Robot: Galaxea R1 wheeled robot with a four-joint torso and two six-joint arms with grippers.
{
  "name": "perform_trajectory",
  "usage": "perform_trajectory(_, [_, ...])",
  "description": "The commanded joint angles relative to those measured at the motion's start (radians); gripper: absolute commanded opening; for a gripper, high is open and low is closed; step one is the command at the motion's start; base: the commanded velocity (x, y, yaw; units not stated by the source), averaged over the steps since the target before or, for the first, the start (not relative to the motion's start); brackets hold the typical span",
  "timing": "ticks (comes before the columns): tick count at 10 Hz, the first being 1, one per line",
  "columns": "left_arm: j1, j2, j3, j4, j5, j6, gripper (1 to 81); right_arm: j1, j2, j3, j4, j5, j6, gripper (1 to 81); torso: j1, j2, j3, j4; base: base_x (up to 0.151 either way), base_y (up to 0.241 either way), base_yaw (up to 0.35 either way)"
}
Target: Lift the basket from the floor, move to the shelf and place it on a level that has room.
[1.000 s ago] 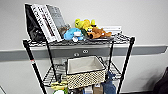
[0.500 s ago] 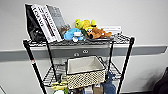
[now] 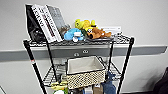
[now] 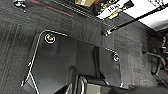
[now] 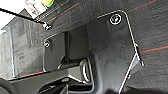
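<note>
Sitting square on the wire tier second from the top [image 3: 50,76], the basket [image 3: 85,72] is already on the shelf [image 3: 126,60], and from the way things lie we judge the placing step done. It rests between the shelf's posts with its long side facing us, its patterned front near the tier's front edge. That makes sense: the basket is much narrower than the shelf, so it fits between the posts with wire showing on either side, and this tier had the room.

Above the basket, on the shelf's top tier, leaning books [image 3: 46,22] and plush toys [image 3: 86,31] take up the space — no place for a basket there. Below the basket, the lower part of the shelf holds more clutter, including a blue plush figure [image 3: 108,85] by the front right post.

Our wrist cameras look down at the dark carpet floor [image 4: 15,50], with a shelf foot [image 4: 106,32] and a thin post close by — so both arms hang low near the shelf's base, well under the basket. We cannot tell whether either gripper's fingers are wide or narrow; we see nothing held in them.
</note>
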Motion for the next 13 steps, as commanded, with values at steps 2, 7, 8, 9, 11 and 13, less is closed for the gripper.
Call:
perform_trajectory(2, [-0.013, 0.082, -0.130, 0.025, 0.050, 0.010, 81.1, 0.022, 0.089, -0.150, -0.031, -0.040, -0.006, 81.1, 0.001, 0.000, 0.000, 0.000, 0.000, 0.000, 0.000])
perform_trajectory(7, [0.001, 0.237, -0.353, 0.019, 0.065, 0.008, 81.1, 0.001, 0.263, -0.418, -0.077, -0.054, -0.006, 81.1, 0.001, 0.000, 0.000, 0.000, 0.000, 0.000, 0.000])
perform_trajectory(8, [0.001, 0.263, -0.399, 0.019, 0.073, 0.008, 81.1, -0.004, 0.327, -0.523, -0.094, -0.054, -0.006, 81.1, 0.001, 0.000, 0.000, 0.000, 0.000, 0.000, 0.000])
perform_trajectory(9, [0.001, 0.288, -0.445, 0.019, 0.073, 0.008, 81.1, -0.005, 0.390, -0.632, -0.103, -0.054, -0.006, 81.1, 0.001, 0.000, 0.000, 0.000, 0.000, 0.000, 0.000])
perform_trajectory(11, [0.001, 0.342, -0.526, 0.022, 0.095, 0.008, 81.1, -0.004, 0.458, -0.740, -0.103, -0.054, -0.015, 81.1, 0.001, 0.000, 0.000, 0.000, 0.000, 0.000, 0.000])
perform_trajectory(13, [0.001, 0.405, -0.637, 0.020, 0.102, 0.008, 81.1, -0.002, 0.464, -0.739, -0.102, -0.054, -0.016, 81.1, 0.001, 0.000, 0.001, 0.000, 0.000, 0.000, 0.000])
